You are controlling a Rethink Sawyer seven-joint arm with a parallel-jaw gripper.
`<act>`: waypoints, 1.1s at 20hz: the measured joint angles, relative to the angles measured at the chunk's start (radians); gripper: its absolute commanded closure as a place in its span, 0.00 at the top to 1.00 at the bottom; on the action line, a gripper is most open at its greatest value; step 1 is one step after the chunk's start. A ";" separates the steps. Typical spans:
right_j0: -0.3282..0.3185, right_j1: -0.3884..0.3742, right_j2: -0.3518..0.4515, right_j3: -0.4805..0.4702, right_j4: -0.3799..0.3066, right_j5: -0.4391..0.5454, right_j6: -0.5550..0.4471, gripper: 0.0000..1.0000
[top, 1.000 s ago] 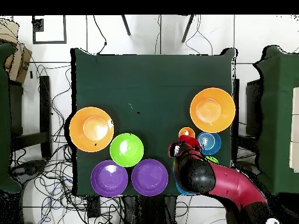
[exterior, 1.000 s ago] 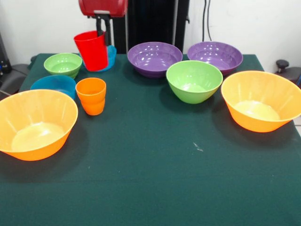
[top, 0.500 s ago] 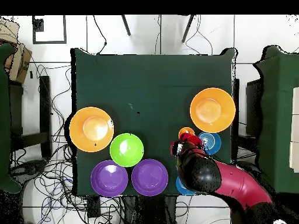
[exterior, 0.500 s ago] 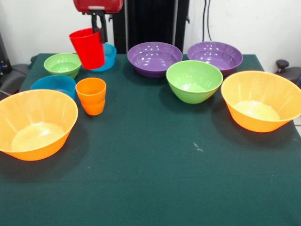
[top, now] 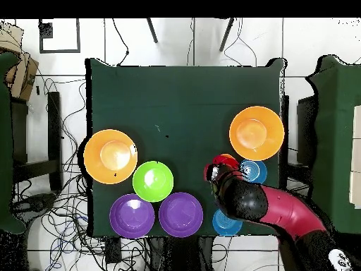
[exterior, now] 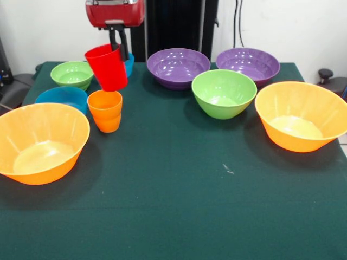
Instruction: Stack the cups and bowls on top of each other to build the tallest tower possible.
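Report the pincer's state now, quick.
Pincer: shut on the red cup, gripping its rim and holding it tilted in the air, just above the orange cup.

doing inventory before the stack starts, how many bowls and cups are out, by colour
Orange bowls: 2
Purple bowls: 2
Green bowls: 2
Blue bowls: 2
Orange cup: 1
Red cup: 1, held off the table in the gripper
Total: 10
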 measured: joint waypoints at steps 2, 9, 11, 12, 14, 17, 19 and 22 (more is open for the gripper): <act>-0.004 0.009 0.005 -0.012 0.000 0.012 0.000 0.00; -0.038 0.013 0.029 -0.038 0.000 0.042 0.000 0.00; -0.057 0.009 0.041 -0.045 0.000 0.061 0.000 0.00; -0.062 0.008 0.044 -0.046 0.000 0.067 0.000 0.00; -0.073 0.006 0.050 -0.050 0.000 0.080 0.000 0.00; -0.096 0.007 0.062 -0.061 -0.004 0.102 0.000 0.00; -0.112 0.013 0.071 -0.076 -0.016 0.111 0.000 0.00; -0.120 0.020 0.076 -0.091 -0.024 0.113 0.000 0.00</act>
